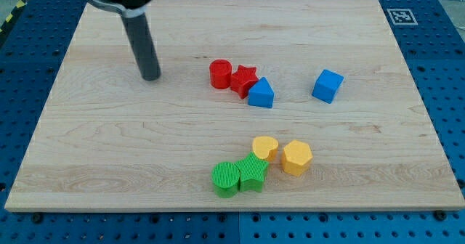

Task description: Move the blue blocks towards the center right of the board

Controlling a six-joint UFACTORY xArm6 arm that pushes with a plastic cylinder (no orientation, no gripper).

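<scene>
In the single camera view, a pale wooden board (109, 149) lies on a blue pegboard desk (443, 91), with a square printed marker (399, 16) at the board's far right corner. The arm's dark rod (142, 44) comes down from the view's top left, and my tip (151, 78) rests on the board in its far left part, well apart from every block and touching none. The arm carries no claw, so there is nothing to open, close or grip. Near the middle of the board, a red cylinder (220, 74), a red star (244, 79) and a blue triangular block (261, 94) sit in a tight row running from left to right, each one touching or just beside the next. The blue cube (328, 85) stands alone to the right of that row, apart from the triangular block and roughly level with it, in the right half of the board. Toward the near edge, a yellow heart (265, 147) and a yellow hexagon (297, 157) sit just beside each other, the hexagon on the right. Just left of and nearer than them, a green cylinder (226, 179) and a green star (253, 171) are pressed together, the star close against the yellow heart.
</scene>
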